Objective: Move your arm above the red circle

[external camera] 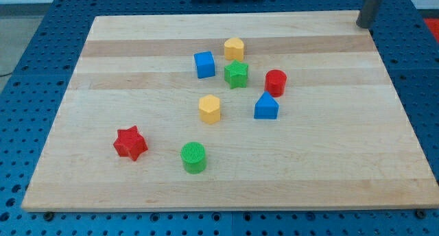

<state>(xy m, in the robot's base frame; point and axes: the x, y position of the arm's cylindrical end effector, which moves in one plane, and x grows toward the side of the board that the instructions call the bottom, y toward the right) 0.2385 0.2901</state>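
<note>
camera view: my tip (364, 25) rests at the board's (103, 195) top right corner, bare rod, grasping nothing, well apart from all blocks. red circle (276, 82) sits right of centre, beside the green star (236, 74) and above the blue triangle (266, 107); approach not yet made.

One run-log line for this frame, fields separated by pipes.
target: red circle | my tip: board's top-right corner, far from every block | nearest target neighbours: blue triangle, green star | status: not yet at target
</note>
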